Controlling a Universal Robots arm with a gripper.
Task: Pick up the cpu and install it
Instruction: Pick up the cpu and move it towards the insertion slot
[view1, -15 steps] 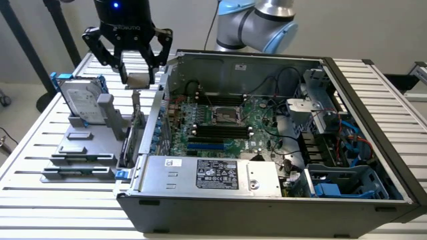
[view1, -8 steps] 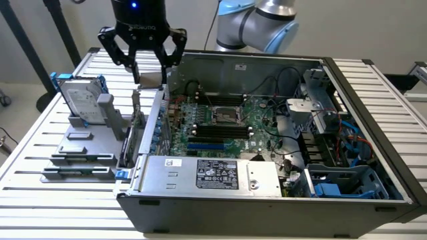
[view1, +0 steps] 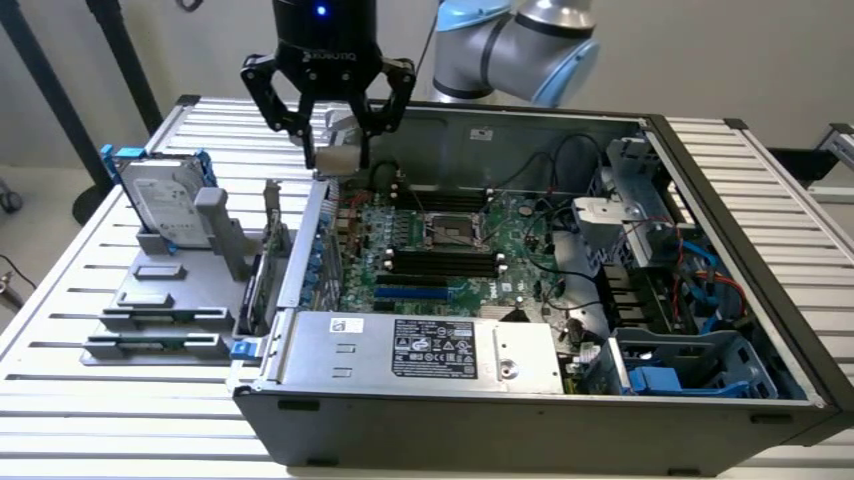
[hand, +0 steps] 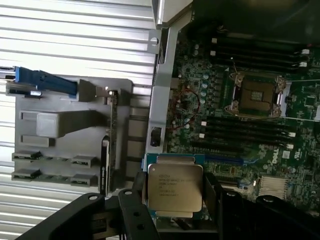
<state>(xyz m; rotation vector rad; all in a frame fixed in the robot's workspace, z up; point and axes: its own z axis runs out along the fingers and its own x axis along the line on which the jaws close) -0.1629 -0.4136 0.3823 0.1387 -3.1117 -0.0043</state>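
The cpu (hand: 175, 187), a small square chip with a dull silver printed top, sits between my gripper's black fingers (hand: 137, 202). My gripper (hand: 176, 192) is shut on it. In the exterior view the gripper (view1: 336, 148) hangs over the far-left corner of the open computer case, with the cpu (view1: 343, 157) at its tips, above the case wall. The empty cpu socket (view1: 451, 232) lies on the green board (view1: 514, 225), off toward the exterior view's right of the gripper. In the wrist view that socket (hand: 255, 95) has its metal frame open.
A grey fixture (view1: 160, 290) on the slatted table holds an upright silver drive with blue brackets (view1: 160, 200). The case's power supply (view1: 427, 345) fills its near side. Cables and drive cages (view1: 667, 260) crowd the exterior view's right. Black memory slots (view1: 441, 262) lie beside the socket.
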